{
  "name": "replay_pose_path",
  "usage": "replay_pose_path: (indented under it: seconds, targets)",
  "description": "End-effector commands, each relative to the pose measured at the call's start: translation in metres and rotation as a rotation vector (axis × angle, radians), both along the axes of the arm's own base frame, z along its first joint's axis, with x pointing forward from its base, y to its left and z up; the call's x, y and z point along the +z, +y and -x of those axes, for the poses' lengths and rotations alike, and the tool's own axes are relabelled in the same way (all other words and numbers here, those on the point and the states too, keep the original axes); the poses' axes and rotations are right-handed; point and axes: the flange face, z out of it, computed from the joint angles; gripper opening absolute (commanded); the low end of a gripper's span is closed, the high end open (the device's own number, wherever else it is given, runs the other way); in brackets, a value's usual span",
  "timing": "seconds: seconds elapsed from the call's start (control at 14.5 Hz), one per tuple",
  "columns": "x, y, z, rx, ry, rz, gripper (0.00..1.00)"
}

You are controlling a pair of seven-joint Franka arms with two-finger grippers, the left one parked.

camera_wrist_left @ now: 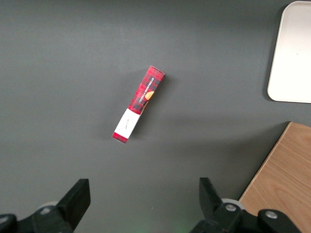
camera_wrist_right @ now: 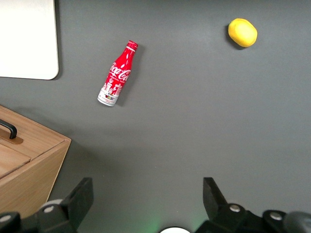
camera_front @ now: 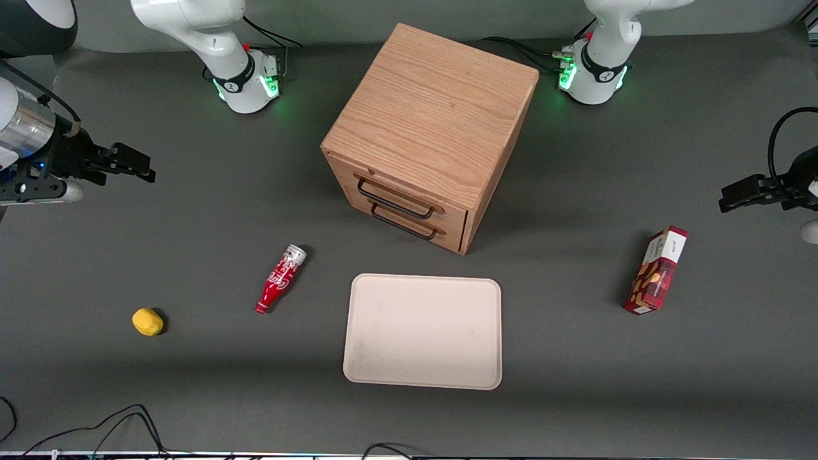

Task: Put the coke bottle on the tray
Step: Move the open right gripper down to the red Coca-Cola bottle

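The coke bottle [camera_front: 280, 279] lies on its side on the grey table, silver base toward the cabinet, red neck toward the front camera. It also shows in the right wrist view [camera_wrist_right: 117, 74]. The cream-beige tray [camera_front: 423, 331] lies flat beside the bottle, in front of the cabinet's drawers, with nothing on it; its corner shows in the right wrist view [camera_wrist_right: 29, 43]. My right gripper [camera_front: 131, 164] is open and empty, high above the table at the working arm's end, well apart from the bottle. In the right wrist view the gripper [camera_wrist_right: 148, 194] is spread wide over bare table.
A wooden two-drawer cabinet [camera_front: 428, 134] stands farther from the front camera than the tray. A yellow lemon [camera_front: 147, 321] lies beside the bottle toward the working arm's end. A red snack box [camera_front: 656, 271] lies toward the parked arm's end.
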Motion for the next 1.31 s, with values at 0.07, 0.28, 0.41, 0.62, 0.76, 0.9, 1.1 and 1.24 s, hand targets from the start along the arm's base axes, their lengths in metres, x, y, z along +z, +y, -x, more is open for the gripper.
replay_pose_path:
  seconds: [0.07, 0.28, 0.41, 0.62, 0.76, 0.9, 1.1, 1.24]
  targets:
    - [0.006, 0.004, -0.001, -0.026, -0.005, -0.005, 1.00]
    - [-0.010, 0.012, -0.013, -0.063, 0.023, 0.001, 1.00]
    - [-0.051, 0.044, -0.036, -0.129, 0.073, 0.012, 1.00]
    - [-0.129, 0.096, -0.071, -0.259, 0.076, 0.010, 1.00]
    - [-0.175, 0.110, -0.090, -0.375, 0.072, -0.009, 1.00]
    - [-0.223, 0.122, -0.105, -0.473, 0.053, -0.019, 1.00]
    - [-0.282, 0.128, -0.111, -0.551, 0.040, -0.022, 1.00]
    - [-0.313, 0.127, -0.102, -0.574, 0.005, -0.018, 1.00]
